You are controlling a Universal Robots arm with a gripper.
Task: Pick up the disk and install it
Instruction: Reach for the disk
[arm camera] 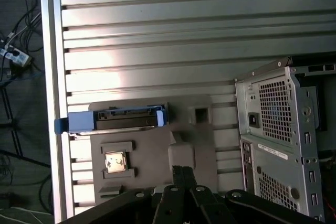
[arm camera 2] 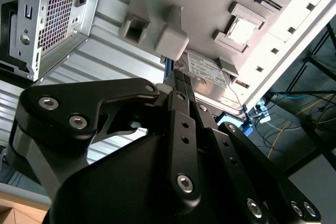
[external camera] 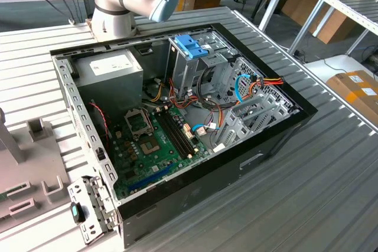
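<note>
Nearest to both wrist cameras is the black metal gripper (arm camera 2: 179,80). Its two fingers stand pressed together and they hold nothing. Just beyond the fingertips lies a flat grey plastic holder plate (arm camera: 149,153) with raised blocks on it. The disk (arm camera: 126,118), a flat grey metal hard drive in a light-blue plastic frame, stands on its edge in a slot at the side of this plate away from the gripper (close to the table's border). It is apart from the fingers and not touched by them. Farther off, on the ribbed aluminium table (arm camera: 157,24), the open black computer case (external camera: 236,166) stands beside the plate.
</note>
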